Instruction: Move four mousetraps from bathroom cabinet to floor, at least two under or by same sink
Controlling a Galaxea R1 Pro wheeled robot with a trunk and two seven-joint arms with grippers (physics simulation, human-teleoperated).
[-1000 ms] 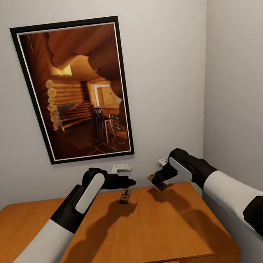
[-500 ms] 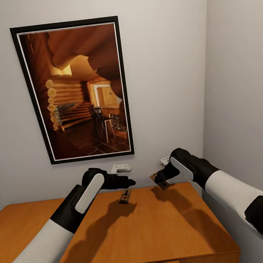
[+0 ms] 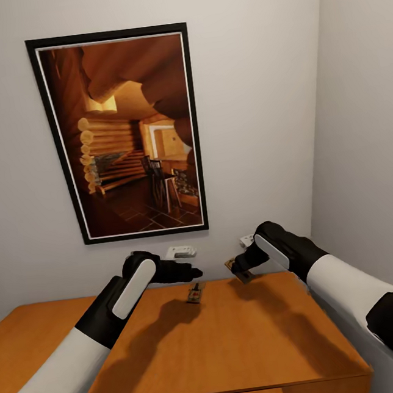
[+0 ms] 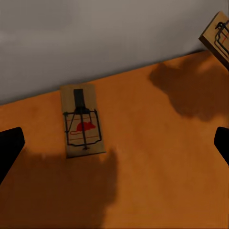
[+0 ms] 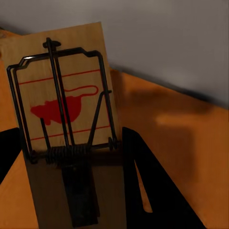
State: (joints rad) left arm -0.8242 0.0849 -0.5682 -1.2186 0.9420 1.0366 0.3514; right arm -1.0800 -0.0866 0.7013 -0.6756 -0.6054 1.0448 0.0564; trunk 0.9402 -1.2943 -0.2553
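My right gripper (image 3: 237, 270) is pinched on one mousetrap (image 3: 237, 271), holding it tilted in the air above the far right part of the cabinet (image 3: 227, 346) top. Through the right wrist camera I see that held mousetrap (image 5: 67, 138) close up: pale wooden board, dark wire frame and spring, a red mouse printed on it, with a black finger (image 5: 152, 186) against one long edge and the other finger's tip at the opposite edge. Beneath it the orange-brown top runs to the pale wall (image 3: 245, 92).

My left gripper (image 3: 194, 273) hovers above the cabinet top with its fingers spread wide; in the left wrist camera the two black fingertips (image 4: 9, 148) stand far apart at opposite edges of the picture, nothing held between them. A second mousetrap (image 3: 194, 294) lies flat on the cabinet top just below that gripper, close to the back edge by the wall. The left wrist camera shows it (image 4: 82, 121) clearly, also with a red mouse mark, and the held one (image 4: 217, 38) at 2 o'clock from it, well apart.

A large black-framed picture (image 3: 126, 134) of a log interior hangs on the wall. Both arms cast dark shadows on the wood.
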